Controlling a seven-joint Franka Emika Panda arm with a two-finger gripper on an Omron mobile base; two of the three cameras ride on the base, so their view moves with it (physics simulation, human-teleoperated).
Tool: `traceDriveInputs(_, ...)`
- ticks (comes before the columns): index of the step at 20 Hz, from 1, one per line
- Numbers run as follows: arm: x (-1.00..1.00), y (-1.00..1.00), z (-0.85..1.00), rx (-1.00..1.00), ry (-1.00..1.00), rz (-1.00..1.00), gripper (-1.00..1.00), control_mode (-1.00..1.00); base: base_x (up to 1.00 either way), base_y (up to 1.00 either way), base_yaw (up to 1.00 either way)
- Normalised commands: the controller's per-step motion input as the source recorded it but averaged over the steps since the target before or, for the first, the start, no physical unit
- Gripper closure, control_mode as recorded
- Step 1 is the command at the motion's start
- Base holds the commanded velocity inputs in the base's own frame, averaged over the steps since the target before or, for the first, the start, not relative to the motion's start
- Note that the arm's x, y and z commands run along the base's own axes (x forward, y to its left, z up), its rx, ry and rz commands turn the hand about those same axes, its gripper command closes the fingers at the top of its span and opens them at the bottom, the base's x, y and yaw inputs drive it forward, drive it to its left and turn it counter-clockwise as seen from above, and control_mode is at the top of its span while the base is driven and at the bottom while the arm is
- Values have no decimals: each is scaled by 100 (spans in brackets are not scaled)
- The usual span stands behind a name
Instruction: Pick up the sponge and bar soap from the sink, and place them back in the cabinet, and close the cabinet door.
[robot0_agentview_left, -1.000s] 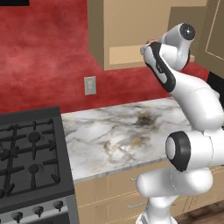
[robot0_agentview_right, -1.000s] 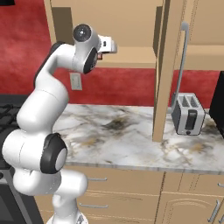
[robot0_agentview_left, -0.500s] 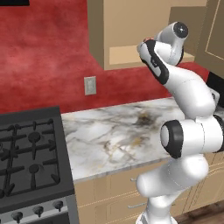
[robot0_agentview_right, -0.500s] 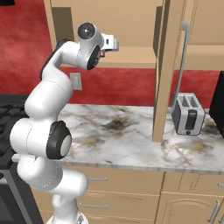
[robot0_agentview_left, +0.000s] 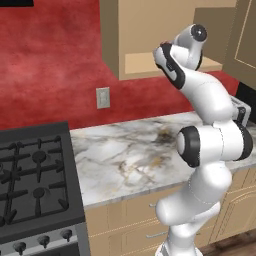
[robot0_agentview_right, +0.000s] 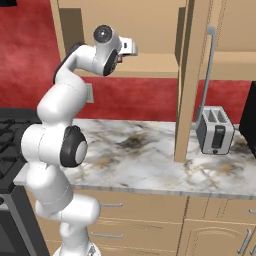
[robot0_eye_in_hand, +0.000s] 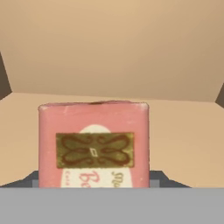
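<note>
Above the cabinet (robot0_eye_in_hand: 183, 131) shelf, the end effector (robot0_eye_in_hand: 93, 186) gripped the bar soap (robot0_eye_in_hand: 93, 144), which looked stiff, light and somewhat slippery, by its sides.

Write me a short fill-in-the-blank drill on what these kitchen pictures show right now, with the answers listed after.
1. In the hand view, the gripper holds the pink bar soap just above the ____ of the cabinet.
2. The cabinet door stands ____.
3. On the marble counter, right of the door, stands a silver ____.
4. Left of the counter is a black gas ____.

Missing words: shelf; open; toaster; stove
</note>
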Motion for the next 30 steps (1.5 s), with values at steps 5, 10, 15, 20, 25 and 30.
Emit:
traceDriveInputs(5, 38, 0, -2, 0, 0, 0, 100, -100, 0, 0, 0)
traceDriveInputs(10, 33, 0, -9, 0, 0, 0, 100, -100, 0, 0, 0)
traceDriveInputs(15, 28, 0, -13, 0, 1, 0, 100, -100, 0, 0, 0)
traceDriveInputs(20, 30, 0, -7, 0, 3, 0, 100, -100, 0, 0, 0)
traceDriveInputs(25, 16, 0, -5, 0, 4, 0, 100, -100, 0, 0, 0)
traceDriveInputs(30, 10, 0, 0, 0, 4, 0, 100, -100, 0, 0, 0)
